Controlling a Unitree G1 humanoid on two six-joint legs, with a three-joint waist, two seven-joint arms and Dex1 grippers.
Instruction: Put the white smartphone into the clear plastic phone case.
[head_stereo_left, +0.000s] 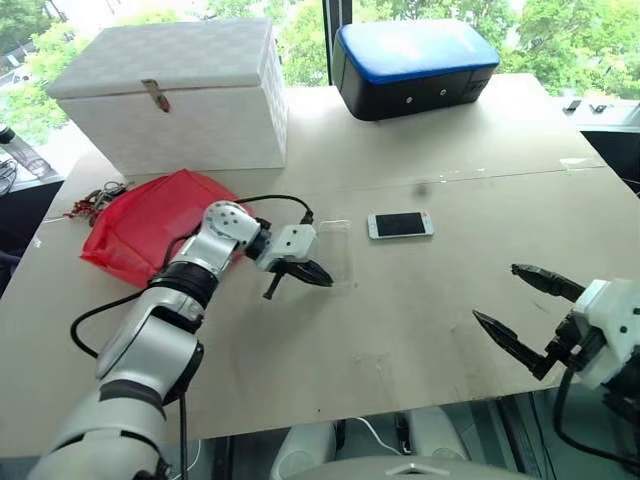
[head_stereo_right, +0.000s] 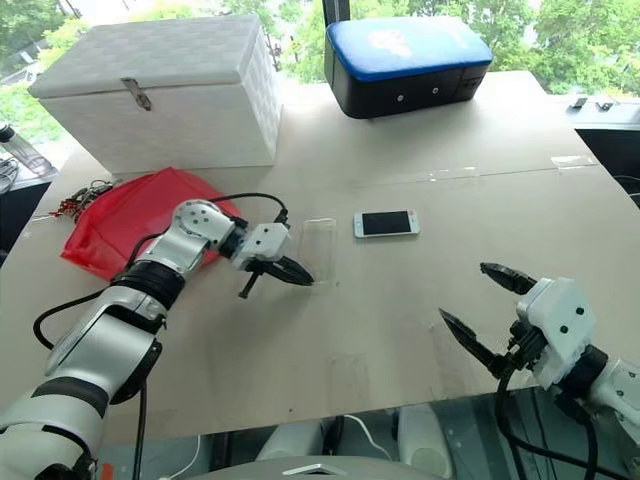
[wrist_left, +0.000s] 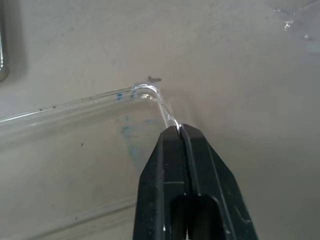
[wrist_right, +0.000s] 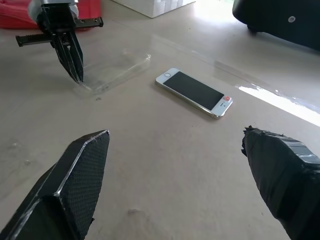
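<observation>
The white smartphone (head_stereo_left: 400, 224) lies flat, screen up, in the middle of the table. Just to its left lies the clear plastic phone case (head_stereo_left: 335, 250), open side up. My left gripper (head_stereo_left: 322, 277) points down at the case's near end and is shut on its thin rim close to a corner, as the left wrist view shows (wrist_left: 178, 131). My right gripper (head_stereo_left: 496, 292) hovers open and empty over the table's near right part, well short of the phone (wrist_right: 195, 92).
A white lidded box (head_stereo_left: 180, 90) stands at the back left and a blue-topped black box (head_stereo_left: 415, 65) at the back middle. A red bag (head_stereo_left: 140, 225) lies left of the case, with keys (head_stereo_left: 95, 200) beside it. The table's front edge runs nearer to me than my right gripper's fingertips.
</observation>
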